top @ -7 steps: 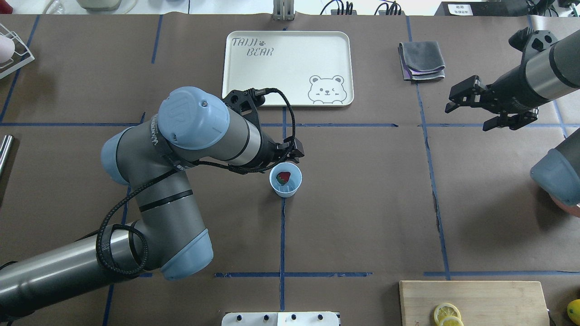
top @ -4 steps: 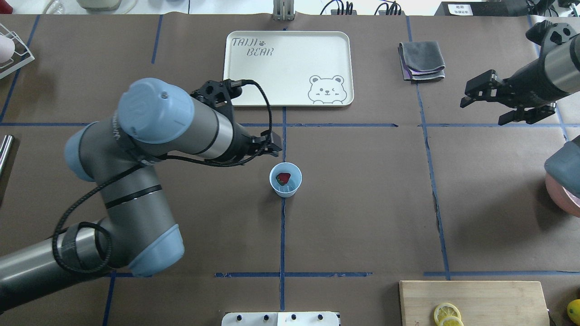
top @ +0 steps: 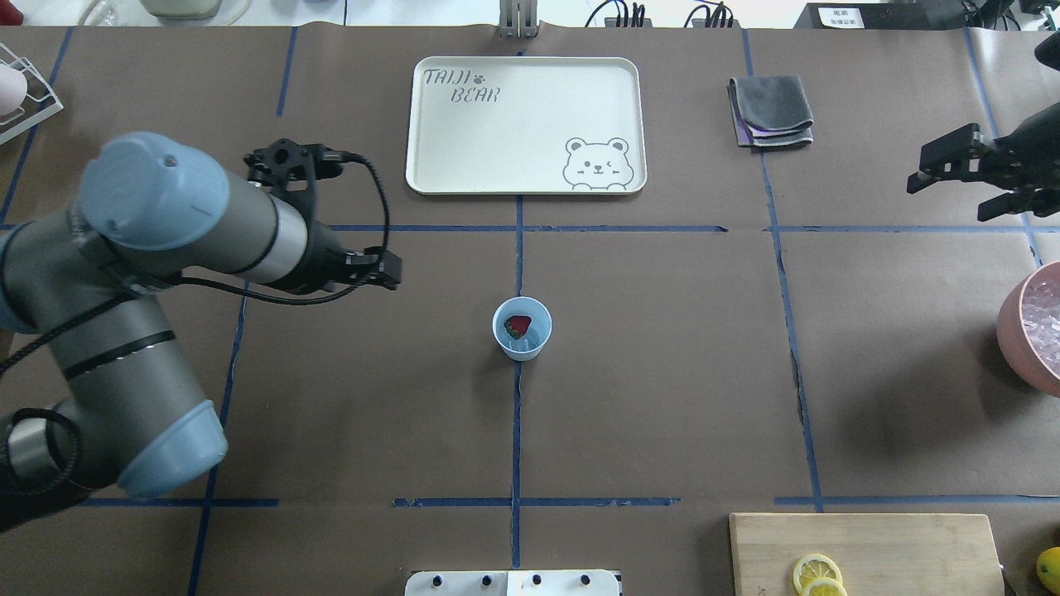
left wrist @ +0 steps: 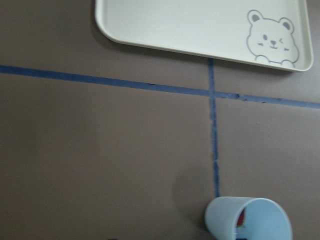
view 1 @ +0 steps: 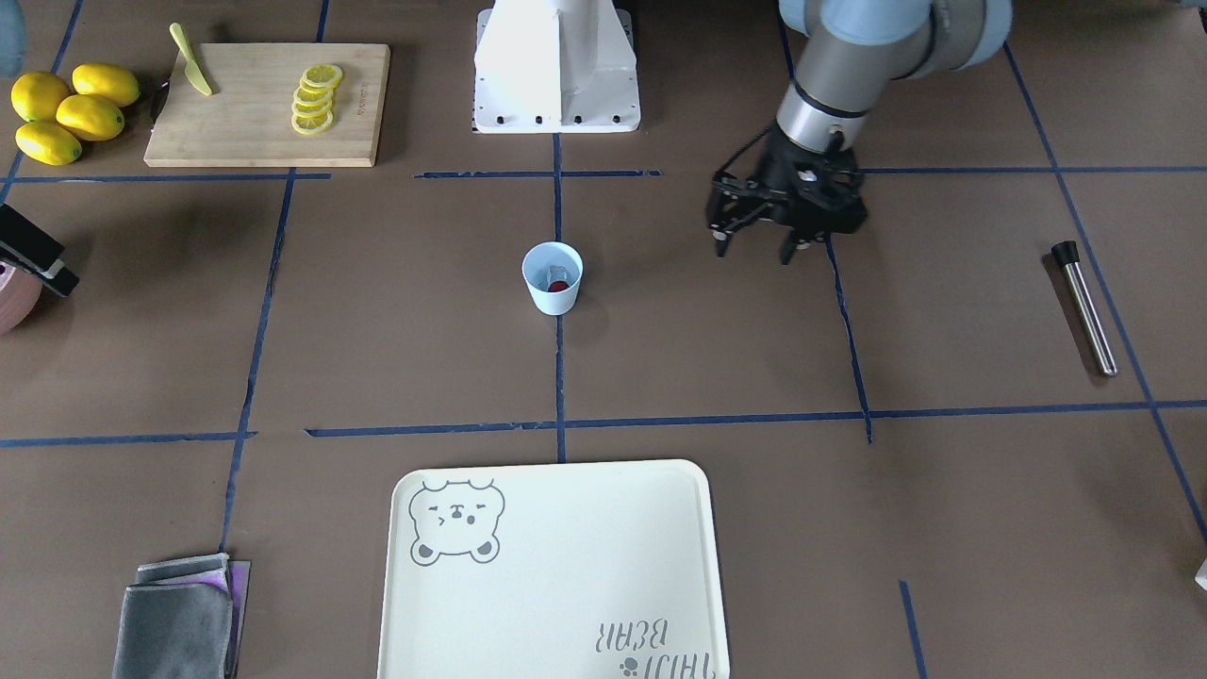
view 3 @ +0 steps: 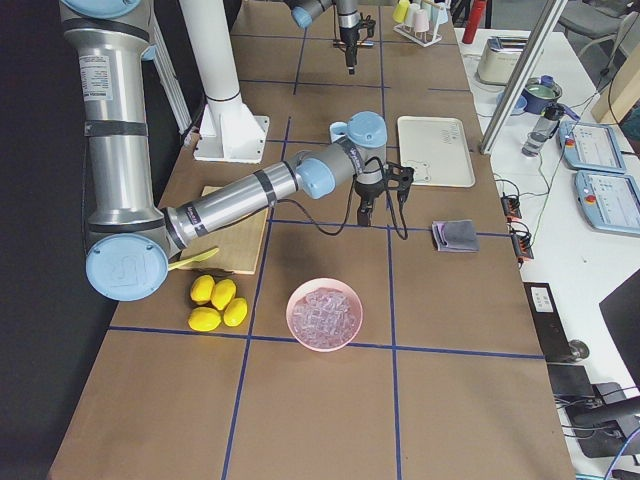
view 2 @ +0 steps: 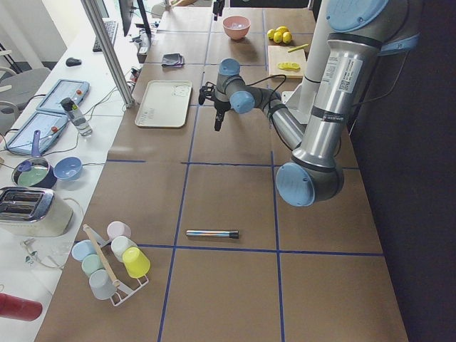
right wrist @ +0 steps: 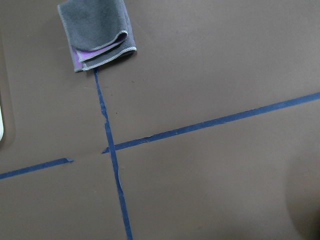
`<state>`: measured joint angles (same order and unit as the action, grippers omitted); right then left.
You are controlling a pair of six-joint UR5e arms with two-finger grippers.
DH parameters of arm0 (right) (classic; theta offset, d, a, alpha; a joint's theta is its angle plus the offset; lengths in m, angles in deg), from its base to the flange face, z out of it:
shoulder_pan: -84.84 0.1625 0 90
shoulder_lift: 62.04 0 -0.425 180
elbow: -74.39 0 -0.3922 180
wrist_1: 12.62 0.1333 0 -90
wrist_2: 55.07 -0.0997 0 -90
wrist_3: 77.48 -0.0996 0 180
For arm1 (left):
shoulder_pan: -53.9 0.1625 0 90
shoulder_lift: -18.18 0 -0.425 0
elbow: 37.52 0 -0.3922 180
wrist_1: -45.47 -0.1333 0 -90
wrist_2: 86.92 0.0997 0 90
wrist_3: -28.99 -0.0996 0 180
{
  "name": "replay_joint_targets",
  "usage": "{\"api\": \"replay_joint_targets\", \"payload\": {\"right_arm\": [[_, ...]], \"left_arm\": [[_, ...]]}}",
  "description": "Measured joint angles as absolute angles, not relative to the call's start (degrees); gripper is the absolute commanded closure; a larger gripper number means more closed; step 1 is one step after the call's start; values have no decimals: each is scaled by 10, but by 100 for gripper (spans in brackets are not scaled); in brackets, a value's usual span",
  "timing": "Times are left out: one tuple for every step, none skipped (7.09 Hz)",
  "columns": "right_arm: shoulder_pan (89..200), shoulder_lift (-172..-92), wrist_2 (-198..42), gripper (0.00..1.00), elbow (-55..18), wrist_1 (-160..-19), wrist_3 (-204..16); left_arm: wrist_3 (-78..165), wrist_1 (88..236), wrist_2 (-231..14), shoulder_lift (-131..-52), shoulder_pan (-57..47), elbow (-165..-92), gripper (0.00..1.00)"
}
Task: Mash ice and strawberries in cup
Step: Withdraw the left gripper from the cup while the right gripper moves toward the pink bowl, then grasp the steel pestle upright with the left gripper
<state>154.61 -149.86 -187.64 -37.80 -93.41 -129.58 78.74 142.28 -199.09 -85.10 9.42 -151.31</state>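
The pale-blue cup [top: 522, 329] stands upright at the table's middle, also in the front view [view 1: 553, 276] and the left wrist view [left wrist: 248, 221]. Inside lie a dark-red strawberry [top: 518, 324] and a clear piece of ice [top: 533, 338]. My left gripper [view 1: 753, 253] is open and empty, hanging above the table well to the cup's left [top: 387, 271]. My right gripper [top: 946, 201] is open and empty at the far right edge, above bare table. A pink bowl [top: 1014, 338] of more ice sits at the right edge.
A steel muddler rod [view 1: 1084, 306] lies on the table at my far left. A cream bear tray [top: 513, 132] and a folded grey cloth [top: 770, 112] lie beyond the cup. A cutting board [top: 894, 546] with lemon slices is near right; lemons [view 1: 66, 108] lie beside it.
My left gripper has moved away from over the cup, leftward. My right gripper has drawn back to the right, uncovering the pink bowl. The cup has not moved.
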Motion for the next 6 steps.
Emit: {"api": "replay_joint_targets", "payload": {"right_arm": [[1551, -1501, -1877, 0, -374, -934, -1286], [1554, -1502, -1877, 0, -370, -934, -1278], [1555, -1502, -1877, 0, -367, -933, -1274], [1556, -1501, -1877, 0, -366, -933, -1273], [1556, -1501, -1877, 0, -366, -932, -1273], [1557, -1501, -1877, 0, -367, -932, -1272]], "left_arm": [[699, 1422, -2018, -804, 40, -1503, 17], [617, 1424, -2056, -771, -20, -1472, 17], [566, 1443, -2094, -756, -67, -1422, 17], [543, 1501, -2120, -748, -97, -1352, 17], [539, 1581, -2138, -742, -110, -1282, 22], [539, 1640, -2151, -739, -121, -1234, 20]]}}
